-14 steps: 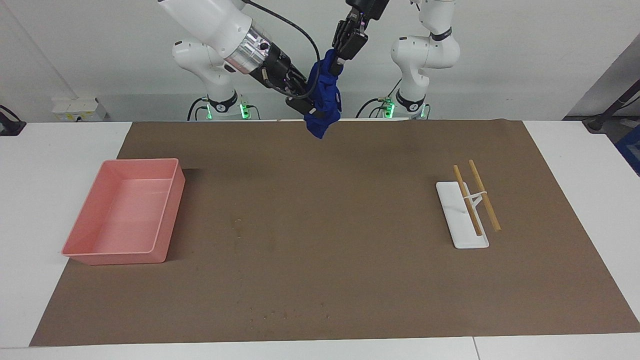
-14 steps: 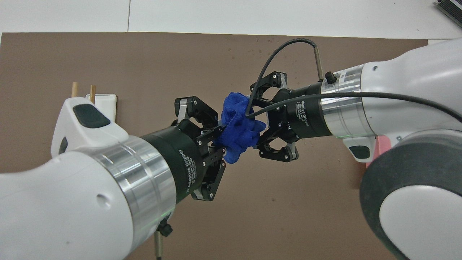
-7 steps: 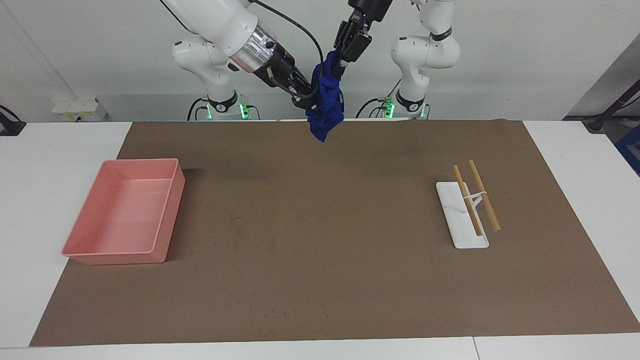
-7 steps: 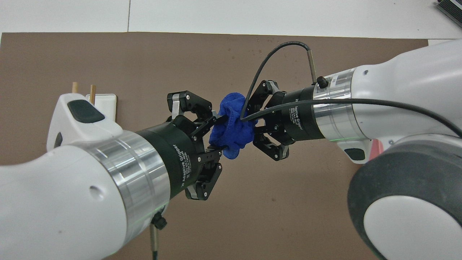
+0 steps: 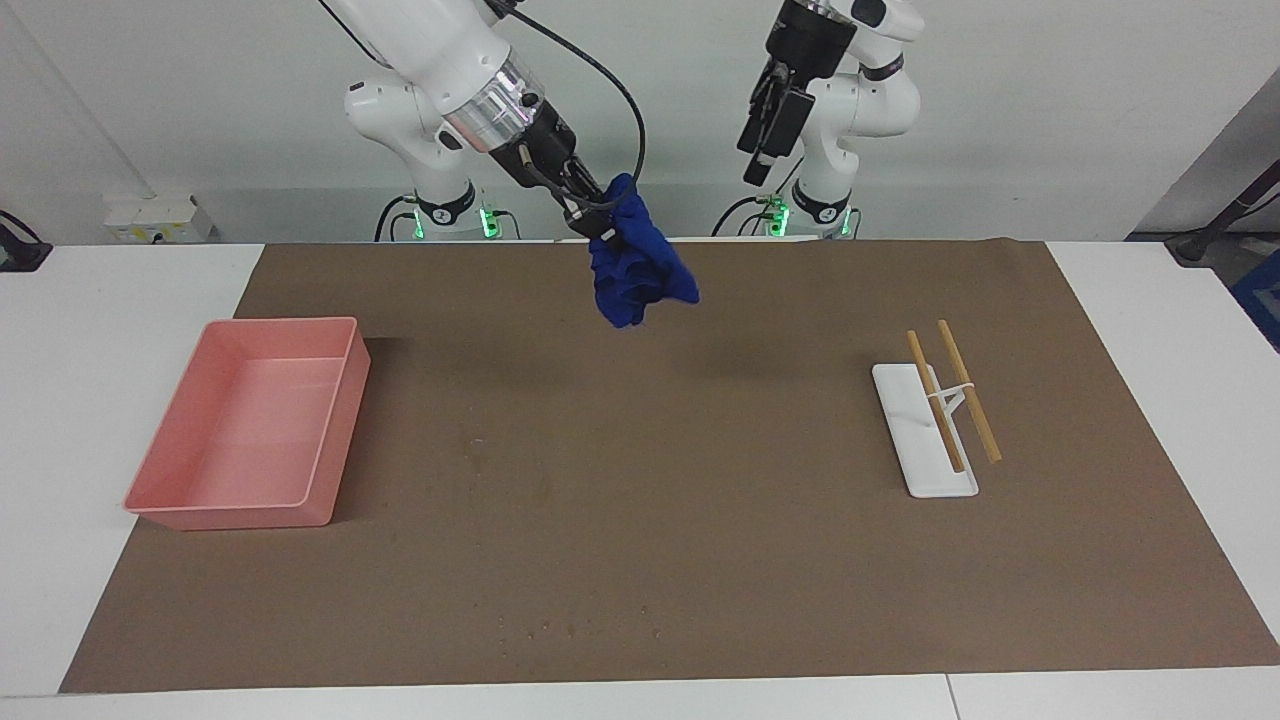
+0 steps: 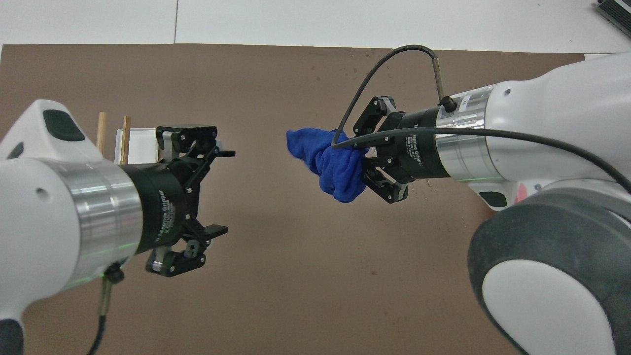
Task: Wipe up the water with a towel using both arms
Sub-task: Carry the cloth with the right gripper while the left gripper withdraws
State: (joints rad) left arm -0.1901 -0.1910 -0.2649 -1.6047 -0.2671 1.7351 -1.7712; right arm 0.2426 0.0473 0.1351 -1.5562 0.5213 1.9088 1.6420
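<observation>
Check the towel (image 5: 636,268) first: it hangs bunched in the air, clamped by the right gripper (image 5: 601,233), whose fingertips are closed on the upper part of the cloth. Using the brown mat (image 5: 660,560) as your reference, the towel is over the middle of the mat and clear of the mat surface. In the overhead view the same bundle (image 6: 331,161) projects from the right gripper (image 6: 364,162) toward the left arm.

Note the left gripper (image 6: 223,191): its fingers stand wide apart and hold nothing. It is raised over the mat toward the left arm's end, well apart from the towel, with a clear gap between the two. In the facing view the left gripper (image 5: 757,170) points downward above the mat's robot-side edge.

Assess progress as follows. The towel is lifted and now sits in one gripper only, so the two-arm part of the task looks satisfied as a transfer. No wiping contact is visible; the cloth does not touch the mat.

Expect the remaining work to be lowering the towel and sweeping it across the wet area. Small specks (image 5: 580,628) show on the mat near its edge farthest from the robots; you cannot tell from these views whether they are water.

Disregard the pink tray (image 5: 345,400) at the right arm's end of the mat and the white holder (image 5: 905,425) with two sticks (image 5: 968,392) at the left arm's end.
</observation>
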